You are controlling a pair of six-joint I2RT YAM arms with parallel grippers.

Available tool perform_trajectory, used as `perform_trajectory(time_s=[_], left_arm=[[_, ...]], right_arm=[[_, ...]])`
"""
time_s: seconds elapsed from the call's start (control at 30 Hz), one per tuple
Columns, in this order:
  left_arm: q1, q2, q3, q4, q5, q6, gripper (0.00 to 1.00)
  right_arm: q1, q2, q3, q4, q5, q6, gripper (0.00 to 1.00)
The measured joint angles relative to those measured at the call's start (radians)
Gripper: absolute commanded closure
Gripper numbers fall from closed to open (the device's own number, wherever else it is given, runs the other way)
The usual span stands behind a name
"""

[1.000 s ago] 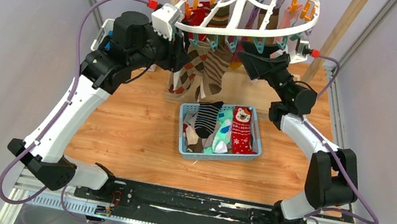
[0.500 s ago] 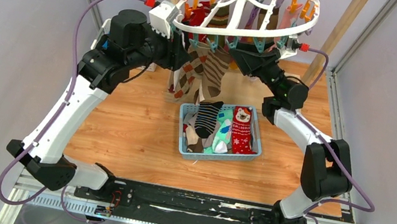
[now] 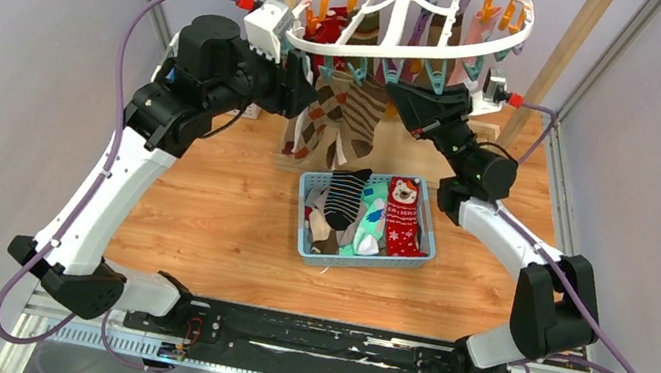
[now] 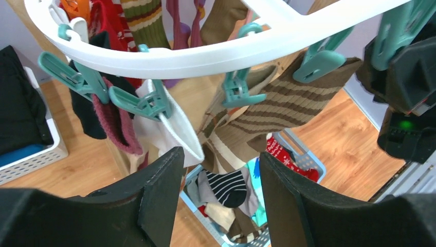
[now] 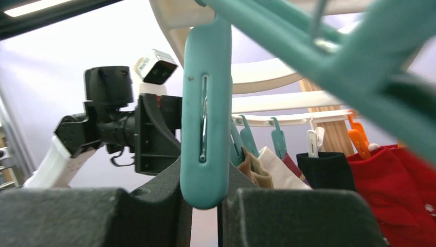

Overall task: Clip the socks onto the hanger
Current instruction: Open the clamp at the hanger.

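Note:
The white oval hanger (image 3: 330,43) hangs at the back, with several socks clipped under it. A brown striped sock (image 4: 288,108) and a white sock (image 4: 177,128) hang from teal clips just beyond my left gripper (image 4: 221,157). That gripper is open with nothing between its fingers, and the white sock brushes its left fingertip. My right gripper (image 5: 205,190) is up under the hanger's near rim, shut on the lower end of a teal clip (image 5: 205,118). From above, the left gripper (image 3: 310,92) and right gripper (image 3: 410,93) flank the hanging brown socks (image 3: 358,120).
A blue basket (image 3: 306,233) on the wooden table holds loose socks, among them a dark striped one (image 3: 343,199) and a red one (image 3: 402,219). Wooden posts (image 3: 560,63) stand behind the hanger. A white bin (image 4: 31,159) with a black garment sits far left.
The right gripper has risen toward the hanger's rim and closed round the teal clip. The left jaws have spread a little wider. The hanger has shifted slightly.

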Motion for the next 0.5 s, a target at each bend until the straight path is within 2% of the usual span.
perform_trajectory(time_s=[0.2,0.5], left_arm=[[0.0,-0.013,0.013,-0.004,0.007,-0.011,0.37],[0.0,-0.02,0.039,0.016,0.107,-0.097,0.33]], right_arm=[[0.127,-0.022,-0.016,-0.112,0.143,-0.161,1.0],[0.305,-0.045,0.008,-0.295,0.399,-0.462,1.0]])
